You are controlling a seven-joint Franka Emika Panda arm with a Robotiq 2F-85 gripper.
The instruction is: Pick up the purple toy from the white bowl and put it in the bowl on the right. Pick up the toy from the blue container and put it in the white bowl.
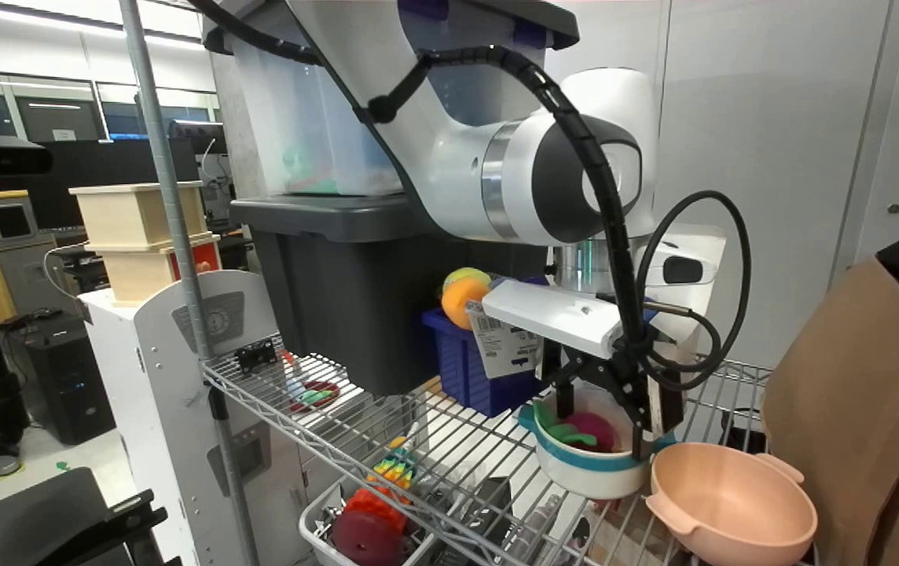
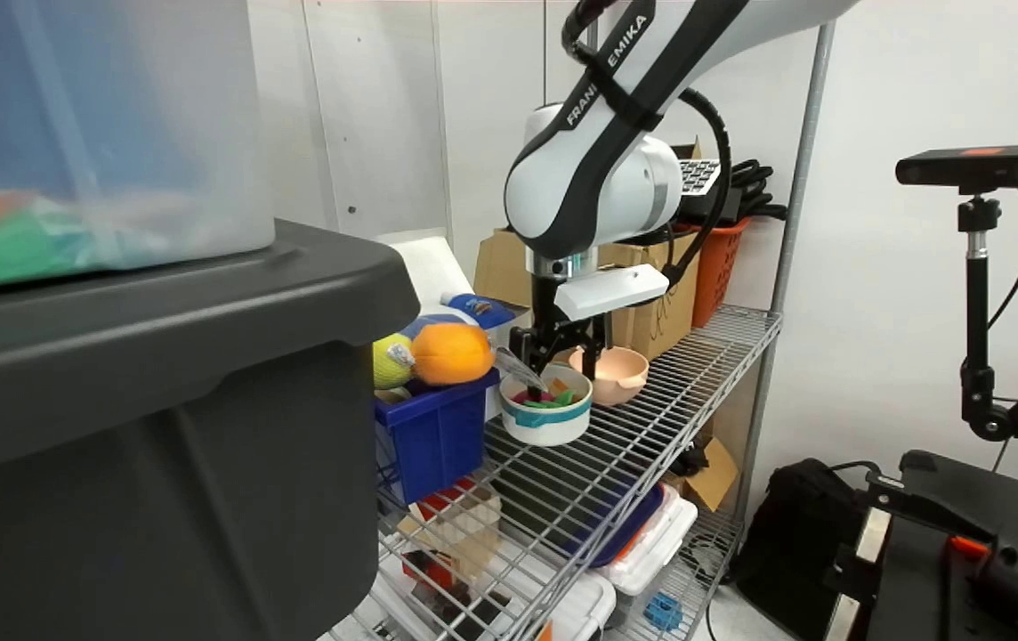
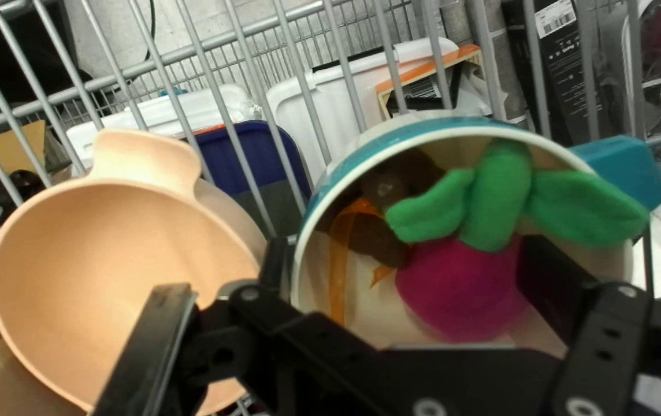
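Step one, the purple pickup, looks to be on: the gripper (image 3: 404, 251) stands spread, nothing pinched, one finger inside the white bowl (image 3: 457, 123) beside the purple toy (image 3: 460, 289), right of centre in the wrist view. The other finger seems outside the rim! Next move wants both fingers inside, a firm squeeze, then a lift toward the peach bowl (image 3: 117, 260), frame left.

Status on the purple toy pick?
Gripper open at white bowl. Purple toy inside, not gripped. Brown object, orange ribbon alongside; possible snag.
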